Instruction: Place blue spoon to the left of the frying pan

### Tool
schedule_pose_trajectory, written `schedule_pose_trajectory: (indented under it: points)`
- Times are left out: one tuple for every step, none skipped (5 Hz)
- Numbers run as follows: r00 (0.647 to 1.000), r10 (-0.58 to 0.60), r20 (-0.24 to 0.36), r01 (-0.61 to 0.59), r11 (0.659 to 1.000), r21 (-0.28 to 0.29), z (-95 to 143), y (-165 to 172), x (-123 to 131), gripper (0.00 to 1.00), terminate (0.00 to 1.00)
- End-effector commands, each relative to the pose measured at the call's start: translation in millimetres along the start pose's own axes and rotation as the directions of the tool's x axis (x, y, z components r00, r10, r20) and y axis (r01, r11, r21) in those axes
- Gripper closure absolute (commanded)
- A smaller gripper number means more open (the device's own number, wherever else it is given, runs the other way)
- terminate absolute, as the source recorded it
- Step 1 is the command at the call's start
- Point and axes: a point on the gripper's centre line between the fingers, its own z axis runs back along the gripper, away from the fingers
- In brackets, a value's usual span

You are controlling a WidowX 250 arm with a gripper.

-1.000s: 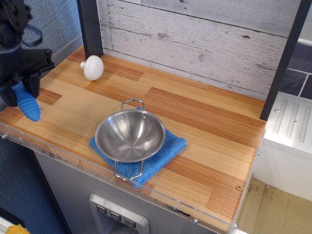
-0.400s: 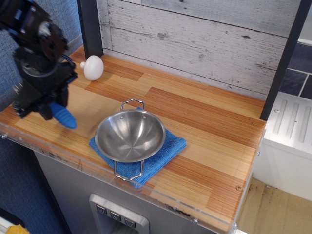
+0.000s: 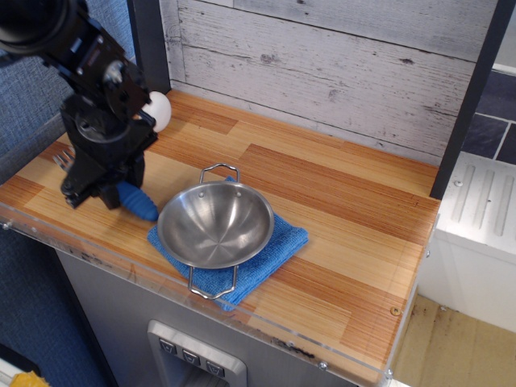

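Observation.image view: one gripper [image 3: 109, 187] clenched on one blue spoon [image 3: 137, 202], its handle protruding just right of the gripper, near one frying pan [image 3: 215, 224] on one blue cloth [image 3: 270, 256], tabletop [image 3: 339, 234].

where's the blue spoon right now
The blue spoon is held in the gripper near the counter's front left, its handle tip just left of the frying pan and the blue cloth.
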Motion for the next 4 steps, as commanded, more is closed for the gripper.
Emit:
schedule_pose_trajectory:
  points:
    - [0.998, 0.064, 0.02, -0.063, 0.998, -0.013, 7.1, -10.5, -23.3, 1.0, 0.0]
    - [0.998, 0.042, -0.036, -0.042, 0.999, -0.011, 3.8, -7.0, -22.8, 0.0, 0.0]
    - [0.999, 0.037, -0.036, -0.038, 0.999, -0.02, 8.5, -7.9, -20.4, 0.0, 0.0]
    - [0.999, 0.018, -0.033, -0.019, 1.0, -0.025, 15.8, -9.1, -18.7, 0.0, 0.0]
